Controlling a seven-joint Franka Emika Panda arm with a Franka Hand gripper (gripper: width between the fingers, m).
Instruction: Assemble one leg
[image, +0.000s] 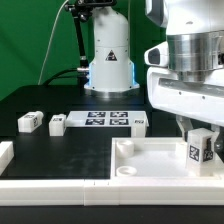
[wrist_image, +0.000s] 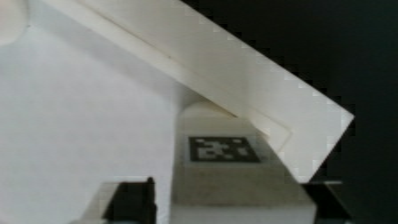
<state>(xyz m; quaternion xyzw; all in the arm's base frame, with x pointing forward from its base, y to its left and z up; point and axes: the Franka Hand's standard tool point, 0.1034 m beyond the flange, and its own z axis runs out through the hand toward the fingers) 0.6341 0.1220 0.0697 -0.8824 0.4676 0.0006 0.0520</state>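
Note:
My gripper is opening around a leg, a small white block with a tag on its face. The leg is upright at the exterior view's right, over the large white panel, which has a raised rim. I cannot tell whether the leg touches the panel. In the wrist view the leg sits between the two dark fingers, and the gripper is opening at its sides. The panel's rim runs diagonally past it. Two more legs lie on the black table at the exterior view's left.
The marker board lies flat behind the panel, before the robot's white base. A small white piece lies beside it. A white bar runs along the table's front, with a white block at its left end.

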